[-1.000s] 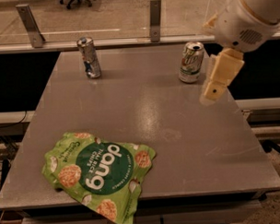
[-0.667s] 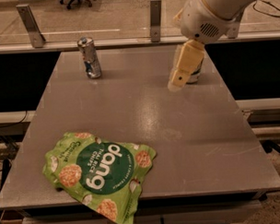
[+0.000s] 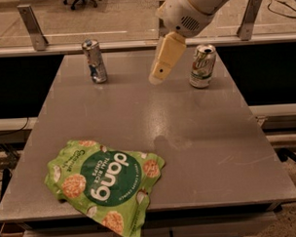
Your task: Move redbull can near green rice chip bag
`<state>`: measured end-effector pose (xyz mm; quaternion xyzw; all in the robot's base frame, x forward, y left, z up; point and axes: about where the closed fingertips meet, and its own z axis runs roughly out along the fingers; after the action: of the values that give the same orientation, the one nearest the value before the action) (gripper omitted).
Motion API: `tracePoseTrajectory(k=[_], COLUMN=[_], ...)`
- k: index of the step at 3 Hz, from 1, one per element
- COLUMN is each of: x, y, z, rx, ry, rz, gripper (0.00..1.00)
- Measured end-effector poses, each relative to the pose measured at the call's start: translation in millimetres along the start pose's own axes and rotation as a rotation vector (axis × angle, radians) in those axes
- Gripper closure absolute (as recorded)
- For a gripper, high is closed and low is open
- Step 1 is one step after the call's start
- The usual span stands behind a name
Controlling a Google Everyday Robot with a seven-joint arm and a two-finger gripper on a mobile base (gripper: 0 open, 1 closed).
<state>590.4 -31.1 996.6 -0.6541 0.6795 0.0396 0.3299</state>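
On the left of the grey tabletop (image 3: 212,137), near its front edge, the green rice chip bag (image 3: 106,188) lay flat and crinkled. Its "dang" circle faced up and read upside down from the camera, and its lower corner hung over the tabletop's front rim. Far behind it, near the back-left edge, the redbull can (image 3: 95,61) stood upright, well apart from the bag, with bare tabletop between them.

To the right of that can the gripper (image 3: 156,80) hung in the air over the back middle of the tabletop. It was cream-coloured, slanted down and to the left from the white arm (image 3: 188,11) that entered from the top. It touched neither can and carried nothing. Seen side-on, the jaws read as one block, so I could not tell whether they stood wide or narrow.

Just right of the gripper's tip, a wider white-and-green soda can (image 3: 203,66) stood upright near the back-right edge.
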Motion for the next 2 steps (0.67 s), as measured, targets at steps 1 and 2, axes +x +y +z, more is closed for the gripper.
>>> tracePoseTrajectory(k=[1,2], x=[-3.4,-21.6], y=[-2.6,-13.1], z=[6.0,42.1], rx=[0.006,0.003], ry=[-0.022,-0.087], rz=[0.015,0.023], gripper=[0.00,0.00])
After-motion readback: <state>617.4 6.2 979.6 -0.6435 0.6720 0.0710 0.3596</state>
